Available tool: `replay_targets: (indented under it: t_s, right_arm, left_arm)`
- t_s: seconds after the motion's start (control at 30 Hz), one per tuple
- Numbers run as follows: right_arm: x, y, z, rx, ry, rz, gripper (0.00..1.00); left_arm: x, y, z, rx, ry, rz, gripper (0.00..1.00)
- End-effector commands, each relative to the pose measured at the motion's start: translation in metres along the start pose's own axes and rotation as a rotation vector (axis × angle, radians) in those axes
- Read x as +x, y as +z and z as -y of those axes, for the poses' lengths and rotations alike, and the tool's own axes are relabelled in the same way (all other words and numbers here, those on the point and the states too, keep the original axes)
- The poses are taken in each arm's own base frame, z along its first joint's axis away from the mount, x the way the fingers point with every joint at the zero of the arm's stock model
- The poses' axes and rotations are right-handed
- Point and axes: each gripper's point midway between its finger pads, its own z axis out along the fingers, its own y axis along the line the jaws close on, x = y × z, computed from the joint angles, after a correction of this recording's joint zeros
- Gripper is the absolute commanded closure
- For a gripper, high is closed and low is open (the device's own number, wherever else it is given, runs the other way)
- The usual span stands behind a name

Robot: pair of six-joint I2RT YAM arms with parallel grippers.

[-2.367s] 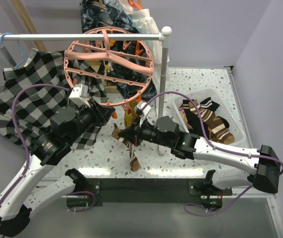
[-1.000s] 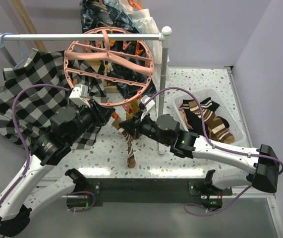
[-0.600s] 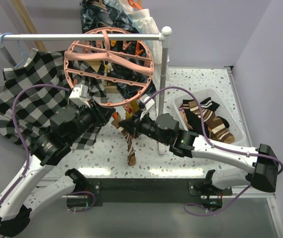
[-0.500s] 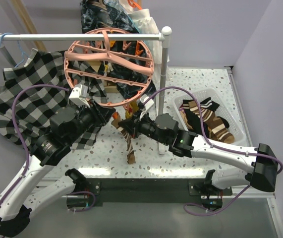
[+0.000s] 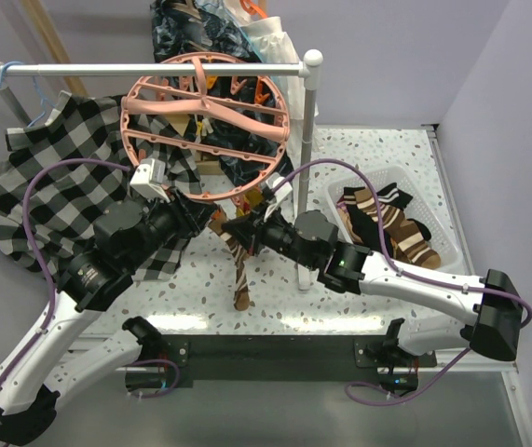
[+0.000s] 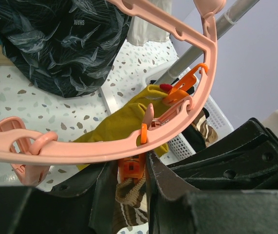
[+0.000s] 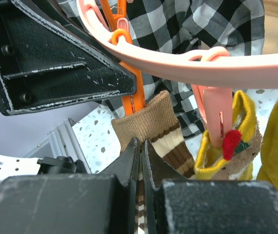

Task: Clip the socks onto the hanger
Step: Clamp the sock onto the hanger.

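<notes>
The salmon-pink hanger (image 5: pixel 205 126) hangs from the white rail; its ring crosses the left wrist view (image 6: pixel 95 148) and the right wrist view (image 7: pixel 197 63). My left gripper (image 6: pixel 128 163) is shut on an orange clip (image 6: pixel 131 171) under the ring. My right gripper (image 7: pixel 142 145) is shut on a brown sock with cream stripes (image 7: pixel 160 122), its cuff raised against that clip (image 7: pixel 135 92). Whether the cuff sits inside the clip's mouth I cannot tell. In the top view the sock (image 5: pixel 239 270) dangles below both grippers. A mustard yellow sock (image 7: pixel 226 156) hangs clipped beside it.
A white basket (image 5: pixel 430 200) at the right holds more striped and black socks (image 5: pixel 387 223). A black-and-white checkered shirt (image 5: pixel 61 177) hangs at the left. The rail's white post (image 5: pixel 308 140) stands just behind my right gripper. Dark patterned cloth (image 6: pixel 56 44) hangs behind the ring.
My right gripper has carried the striped sock up, close against the left gripper and the clip. The left arm has held still.
</notes>
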Motion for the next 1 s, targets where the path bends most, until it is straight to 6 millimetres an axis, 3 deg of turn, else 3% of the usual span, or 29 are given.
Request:
replay_targets:
  t_s: [0.0,0.23,0.3,0.33,0.47,0.57,0.77,0.97]
  right_arm:
    - [-0.048,0.003,-0.012,-0.024,0.012,0.140,1.00]
    - [-0.050,0.008,-0.014,-0.035,0.014,0.142,1.00]
    - [-0.050,0.009,-0.013,-0.033,0.014,0.141,1.00]
    - [-0.049,0.009,-0.014,-0.033,0.016,0.140,1.00]
    - [-0.051,0.006,-0.012,-0.025,0.015,0.144,0.99]
    - [-0.053,0.005,-0.009,-0.011,0.010,0.152,0.94]
    - [-0.057,0.000,-0.002,0.022,-0.015,0.158,0.73]
    - [-0.061,-0.007,0.019,0.120,-0.054,0.156,0.75]
  left_arm:
    - [-0.009,0.002,0.008,0.035,-0.013,0.037,1.00]
    - [-0.011,-0.001,0.010,0.043,-0.020,0.045,1.00]
    - [-0.013,-0.002,0.012,0.048,-0.021,0.052,0.94]
    - [-0.014,-0.003,0.012,0.048,-0.023,0.054,0.91]
    - [-0.016,-0.006,0.013,0.051,-0.025,0.059,0.54]
    - [-0.018,-0.008,0.014,0.052,-0.030,0.061,0.40]
    - [-0.024,-0.019,0.016,0.043,-0.027,0.050,0.24]
    - [-0.024,-0.040,0.013,0.026,-0.016,0.034,0.21]
